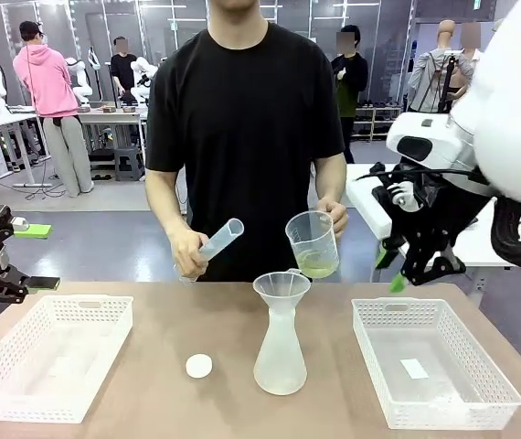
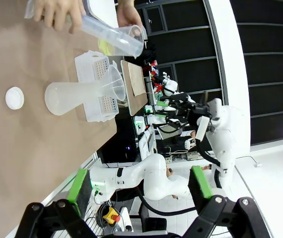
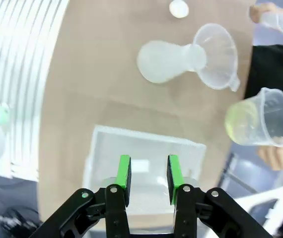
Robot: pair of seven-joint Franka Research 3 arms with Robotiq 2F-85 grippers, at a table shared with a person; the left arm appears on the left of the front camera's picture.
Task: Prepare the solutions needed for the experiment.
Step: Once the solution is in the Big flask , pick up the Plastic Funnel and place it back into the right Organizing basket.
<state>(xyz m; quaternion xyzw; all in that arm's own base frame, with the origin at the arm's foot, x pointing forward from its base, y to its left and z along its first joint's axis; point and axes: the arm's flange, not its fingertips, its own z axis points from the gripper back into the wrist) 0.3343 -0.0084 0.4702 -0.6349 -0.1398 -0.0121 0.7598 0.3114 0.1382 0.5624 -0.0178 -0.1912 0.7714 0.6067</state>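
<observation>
We see the left fingers (image 1: pixel 34 230) spread wide and holding nothing, off the counter's (image 1: pixel 178 329) edge just beyond the outer side of one white basket (image 1: pixel 59 300). In their own wrist view these fingers (image 2: pixel 77 184) stand far apart, with the counter well ahead of them.

The right fingers (image 1: pixel 397 283) hang above the far edge of the other white basket (image 1: pixel 407 305). Their green pads (image 3: pixel 124 173) stand close together with a narrow gap between them, and nothing sits in that gap. Straight ahead of them lies that basket (image 3: pixel 146 144) with a small white slip (image 1: pixel 414 369) on its floor.

The solution (image 1: pixel 317 265) is a shallow pale yellow-green layer at the bottom of a clear beaker (image 1: pixel 313 240), which one hand (image 1: pixel 336 218) of the person holds up off the counter. It is near the right fingers, on their inner side, and well apart from the left fingers. From the right wrist the liquid (image 3: pixel 238 124) shows past the basket and off to one side.

Between the two pairs of fingers a frosted flask (image 1: pixel 280 352) stands upright on the counter with a clear funnel (image 1: pixel 281 285) seated in its neck. The beaker is just above and beside the funnel's rim. The person's other hand (image 1: pixel 187 254) holds a tilted clear measuring cylinder (image 1: pixel 221 238). A round white cap (image 1: pixel 199 366) lies on the counter beside the flask, on the side toward the left fingers.
</observation>
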